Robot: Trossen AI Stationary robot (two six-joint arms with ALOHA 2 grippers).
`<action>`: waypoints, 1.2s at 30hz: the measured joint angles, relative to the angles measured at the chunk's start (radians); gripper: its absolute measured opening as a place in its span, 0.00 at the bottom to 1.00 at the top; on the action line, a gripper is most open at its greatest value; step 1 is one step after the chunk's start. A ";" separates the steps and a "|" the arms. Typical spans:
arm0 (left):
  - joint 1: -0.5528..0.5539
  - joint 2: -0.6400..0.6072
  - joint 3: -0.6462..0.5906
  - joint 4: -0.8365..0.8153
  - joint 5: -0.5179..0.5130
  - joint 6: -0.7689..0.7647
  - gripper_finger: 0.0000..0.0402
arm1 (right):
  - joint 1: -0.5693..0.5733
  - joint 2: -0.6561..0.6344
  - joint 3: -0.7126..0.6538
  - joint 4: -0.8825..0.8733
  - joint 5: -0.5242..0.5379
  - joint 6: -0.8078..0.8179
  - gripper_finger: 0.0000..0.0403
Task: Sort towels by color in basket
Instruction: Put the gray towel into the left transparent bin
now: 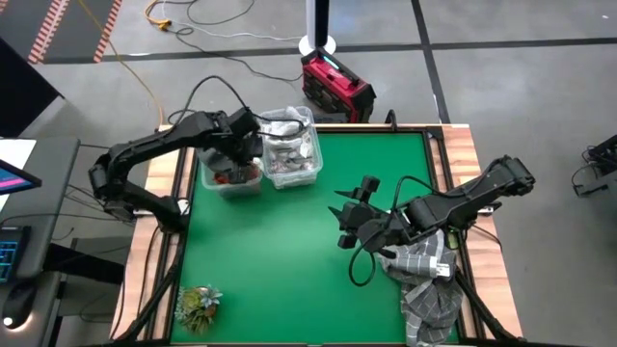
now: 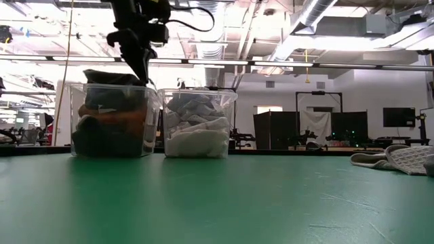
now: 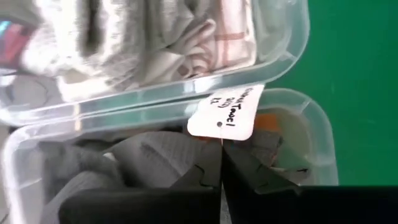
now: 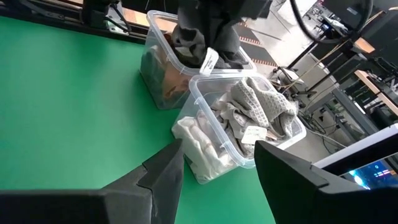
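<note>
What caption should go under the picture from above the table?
Left arm's shut gripper dips into the bin of dark towels beside the bin of light towels; right gripper waits, open, near plaid towels.

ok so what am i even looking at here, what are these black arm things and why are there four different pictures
These are two robot arms at a green table, each ending in a two-finger gripper. One picture looks straight down from above, one looks level across the table top, and the other two come from cameras on each arm's wrist.

Two clear plastic bins stand side by side. One bin holds dark grey and rust-orange towels; the other bin holds white and light towels.

The left gripper is down over the dark bin, fingers shut; its wrist picture shows dark grey cloth and a paper tag just ahead of them, though a grip is not clear. The right gripper waits open and empty over the table, beside a pile of grey plaid towels. A small green plant sits at a corner.
</note>
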 joint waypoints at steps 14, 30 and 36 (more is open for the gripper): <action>0.003 -0.047 -0.066 -0.059 -0.085 -0.076 0.00 | 0.000 0.000 0.000 0.008 0.000 0.000 0.56; 0.063 -0.048 -0.299 0.121 -0.107 -0.100 0.13 | -0.008 0.000 0.000 0.008 0.000 0.005 0.56; 0.060 -0.049 -0.199 0.049 -0.087 -0.141 0.30 | -0.008 0.000 0.000 0.008 0.000 0.005 0.56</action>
